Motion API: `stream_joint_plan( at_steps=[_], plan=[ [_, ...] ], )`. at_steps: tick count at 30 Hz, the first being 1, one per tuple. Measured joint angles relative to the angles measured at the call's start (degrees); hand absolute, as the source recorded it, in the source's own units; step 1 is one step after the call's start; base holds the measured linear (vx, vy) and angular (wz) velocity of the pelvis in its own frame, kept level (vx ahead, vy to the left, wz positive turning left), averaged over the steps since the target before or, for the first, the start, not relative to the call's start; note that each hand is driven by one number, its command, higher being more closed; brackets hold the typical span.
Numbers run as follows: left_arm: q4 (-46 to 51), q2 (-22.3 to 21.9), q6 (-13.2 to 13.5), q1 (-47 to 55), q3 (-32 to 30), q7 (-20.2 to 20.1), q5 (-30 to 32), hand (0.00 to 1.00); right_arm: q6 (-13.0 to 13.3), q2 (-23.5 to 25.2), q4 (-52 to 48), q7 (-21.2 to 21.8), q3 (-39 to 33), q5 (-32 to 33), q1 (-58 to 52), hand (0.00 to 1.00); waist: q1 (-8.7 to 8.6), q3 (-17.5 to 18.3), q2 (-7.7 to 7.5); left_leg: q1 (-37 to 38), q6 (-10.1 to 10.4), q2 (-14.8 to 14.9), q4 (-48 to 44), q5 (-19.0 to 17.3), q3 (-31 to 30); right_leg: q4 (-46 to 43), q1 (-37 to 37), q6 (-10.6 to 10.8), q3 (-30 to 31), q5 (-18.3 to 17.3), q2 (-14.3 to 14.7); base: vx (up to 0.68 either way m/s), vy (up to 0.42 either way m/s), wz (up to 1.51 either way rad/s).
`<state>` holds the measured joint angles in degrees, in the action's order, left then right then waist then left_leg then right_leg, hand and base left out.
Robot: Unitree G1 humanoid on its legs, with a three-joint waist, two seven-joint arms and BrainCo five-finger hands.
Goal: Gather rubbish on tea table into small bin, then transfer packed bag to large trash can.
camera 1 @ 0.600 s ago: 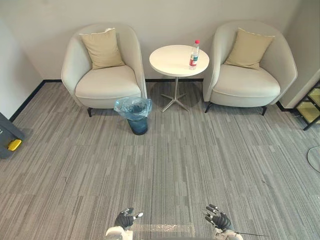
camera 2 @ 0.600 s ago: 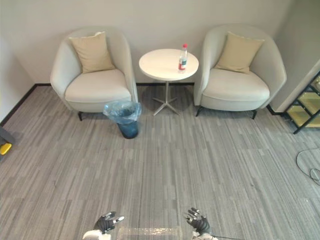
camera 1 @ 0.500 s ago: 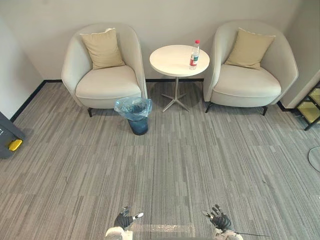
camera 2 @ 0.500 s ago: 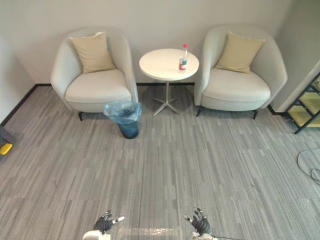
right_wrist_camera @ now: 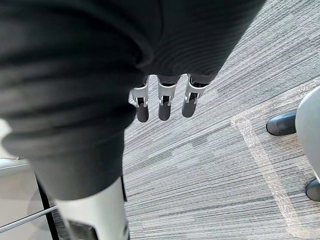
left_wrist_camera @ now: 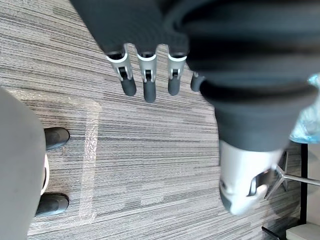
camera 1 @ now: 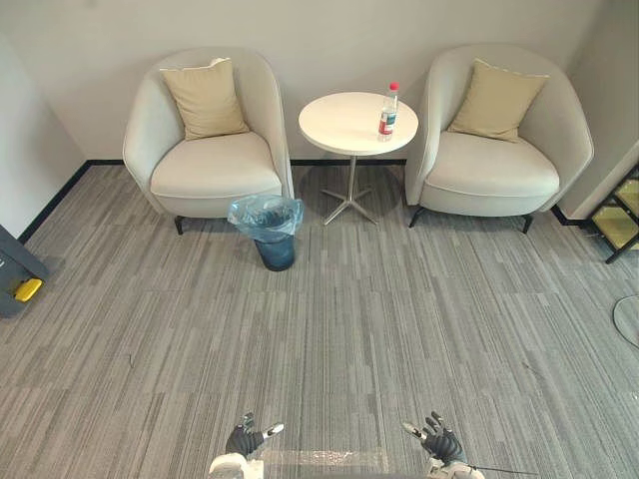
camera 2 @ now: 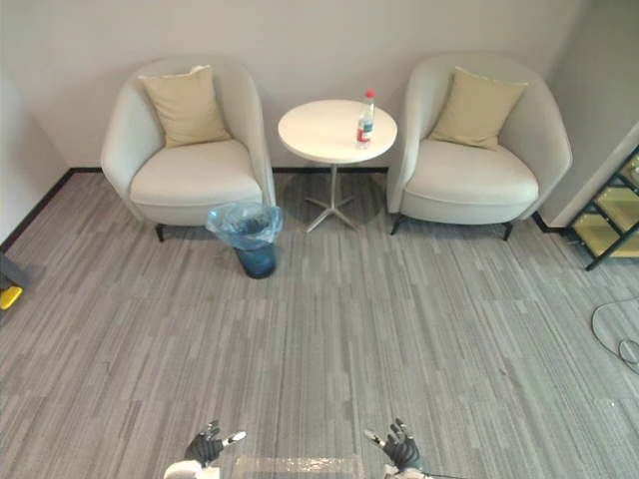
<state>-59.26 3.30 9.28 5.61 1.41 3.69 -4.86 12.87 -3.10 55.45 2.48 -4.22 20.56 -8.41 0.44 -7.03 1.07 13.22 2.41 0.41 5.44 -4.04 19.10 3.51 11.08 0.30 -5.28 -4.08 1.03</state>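
My left hand [camera 1: 247, 439] and right hand [camera 1: 436, 442] hang low over the carpet [camera 1: 399, 329]. Their fingers are straight and hold nothing, because I stand well apart from the worktop [camera 1: 344, 125]. The bottle [camera 1: 387, 110] stands upright on it. The small bin [camera 1: 276, 251] sits on the floor nearby, handy for rubbish.

A clear bottle [camera 1: 387, 110] with a red cap stands upright near the right edge of the round white tabletop [camera 1: 344, 125]. The small dark bin [camera 1: 276, 249] (lined with a blue bag [camera 1: 263, 213]) stands on the floor [camera 1: 349, 309], left of the table's foot.
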Motion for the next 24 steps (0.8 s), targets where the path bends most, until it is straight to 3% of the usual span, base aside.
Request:
stream_joint_plan(
  at_steps=[11, 13, 14, 15, 17, 19, 21, 24],
  plan=[
    [-0.02, 0.37, -0.05, -0.49, 0.27, 0.05, 0.17, 0.0, -0.02, 0.15, 0.06, 0.72, 0.0, 7.11, -0.38, 0.0, -0.33, -0.21, -0.35, -0.34, 0.62, 0.88, -1.56, -0.89, 1.35, 0.86, 0.27, -0.73, 1.27, 0.46, 0.68, -0.03, -0.075, -0.07],
    [0.12, 1.09, -0.04, -0.72, 0.29, 0.06, 0.17, 0.0, 0.0, 0.65, -0.22, 0.9, 0.02, 7.98, -0.48, 0.0, -0.43, -0.75, -1.12, -2.35, 1.07, 2.36, -8.48, -4.35, 1.94, 0.38, 0.97, -1.35, 1.49, -0.12, 0.89, -0.01, -0.096, -0.13],
    [0.13, 1.4, -0.14, -1.0, 0.3, 0.07, 0.2, 0.0, 0.02, 0.69, -0.72, 0.91, 0.01, 8.8, -0.79, 0.0, -0.57, -1.0, -1.23, -4.74, 1.52, 4.09, -15.66, -7.21, 2.42, -0.79, 0.93, -2.77, 1.93, -1.34, 1.19, 0.0, -0.129, -0.14],
    [0.2, 1.58, -0.13, -1.05, 0.3, 0.07, 0.2, 0.0, 0.02, 0.72, -0.72, 0.88, 0.0, 8.88, -0.87, 0.0, -0.59, -1.1, -1.38, -5.79, 1.8, 4.63, -18.45, -7.88, 2.53, -1.25, 0.94, -2.73, 2.14, -2.06, 1.19, 0.0, -0.117, -0.14],
    [1.84, 1.74, -0.19, -0.96, 0.24, 0.06, 0.19, 0.0, -0.07, 0.69, -2.13, 0.73, 0.07, 8.93, -2.47, 0.0, -0.51, -1.63, -1.7, -11.14, 1.79, 7.8, -34.05, -8.58, 2.82, -4.27, 0.9, -3.46, 3.79, -4.59, 1.03, 0.06, -0.115, -0.27],
    [3.92, 0.88, -0.19, 0.13, -0.4, 0.03, 0.16, 0.0, 0.14, 0.24, -5.96, 0.49, 0.04, 9.22, -4.21, 0.0, -0.67, -1.85, -0.06, -16.4, 1.21, 10.74, -46.33, -8.85, 1.7, -6.72, 1.04, -4.97, 5.79, -6.83, 1.68, 0.12, -0.048, -0.4],
    [4.66, 0.9, -0.06, 0.32, -0.45, 0.07, 0.13, 0.0, -0.04, 0.04, -5.82, -0.13, 0.09, 9.34, -4.06, 0.0, -0.69, -1.97, 0.06, -20.0, 0.67, 10.35, -49.16, -12.13, -0.79, -7.91, 1.06, -5.91, 7.66, -7.64, 0.92, 0.17, 0.041, -0.5],
    [5.16, 1.02, -0.05, 0.08, -0.28, 0.16, 0.1, 0.0, -0.05, 0.02, -5.32, -0.47, 0.12, 9.37, -3.9, 0.0, -0.56, -2.01, -0.09, -24.74, 0.35, 6.5, -41.34, -12.45, -3.82, -8.39, 1.25, -4.58, 10.34, -9.47, -2.1, 0.26, 0.134, -0.52]
  ],
)
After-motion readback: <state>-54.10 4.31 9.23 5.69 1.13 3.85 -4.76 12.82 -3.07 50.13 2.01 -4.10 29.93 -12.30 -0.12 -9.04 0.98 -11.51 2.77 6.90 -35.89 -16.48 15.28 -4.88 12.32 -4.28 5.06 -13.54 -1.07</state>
